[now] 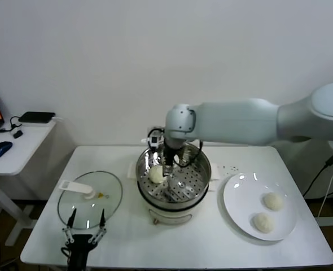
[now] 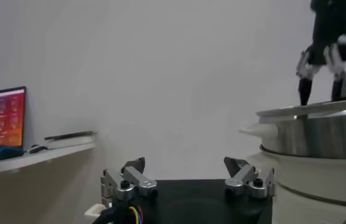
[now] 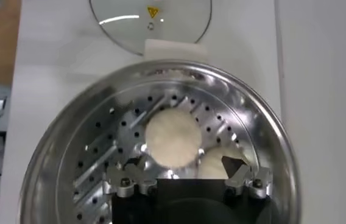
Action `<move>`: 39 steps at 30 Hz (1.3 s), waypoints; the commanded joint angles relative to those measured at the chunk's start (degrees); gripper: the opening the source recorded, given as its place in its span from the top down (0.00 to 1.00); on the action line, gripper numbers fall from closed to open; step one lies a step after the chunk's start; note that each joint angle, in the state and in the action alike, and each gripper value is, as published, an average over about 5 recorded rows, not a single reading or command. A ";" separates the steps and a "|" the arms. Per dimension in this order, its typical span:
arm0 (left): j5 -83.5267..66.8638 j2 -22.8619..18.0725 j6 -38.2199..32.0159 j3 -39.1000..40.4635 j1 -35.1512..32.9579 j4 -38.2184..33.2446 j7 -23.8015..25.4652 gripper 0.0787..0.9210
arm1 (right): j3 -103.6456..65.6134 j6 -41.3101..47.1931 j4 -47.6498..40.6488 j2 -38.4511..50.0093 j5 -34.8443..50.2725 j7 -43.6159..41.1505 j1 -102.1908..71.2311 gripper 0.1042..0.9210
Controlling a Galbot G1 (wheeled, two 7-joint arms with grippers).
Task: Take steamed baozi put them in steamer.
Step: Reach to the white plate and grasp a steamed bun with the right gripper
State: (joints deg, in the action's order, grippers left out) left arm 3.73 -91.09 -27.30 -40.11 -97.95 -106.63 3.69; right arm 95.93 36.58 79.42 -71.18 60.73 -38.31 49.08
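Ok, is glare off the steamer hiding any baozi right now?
Head view: glints on the steamer wall and white plate, yet the baozi inside shows clearly. Right wrist view: highlights streak the steamer rim and glass lid; both baozi show, one partly behind the right gripper.

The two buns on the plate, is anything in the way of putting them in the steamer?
Nothing visible blocks them. The buns lie on the plate beside the open steamer, whose glass lid lies on the far side.
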 commanded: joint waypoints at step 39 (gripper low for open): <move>1.67 -0.68 -1.09 0.00 -1.24 1.15 -0.32 0.12 | 15.99 -20.21 12.34 43.93 -36.54 -5.08 -8.40 0.12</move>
State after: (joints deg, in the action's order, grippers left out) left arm 5.15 -91.67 -28.25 -40.15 -99.15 -105.66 3.44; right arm 122.28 15.98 93.76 -31.92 30.23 -47.32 54.90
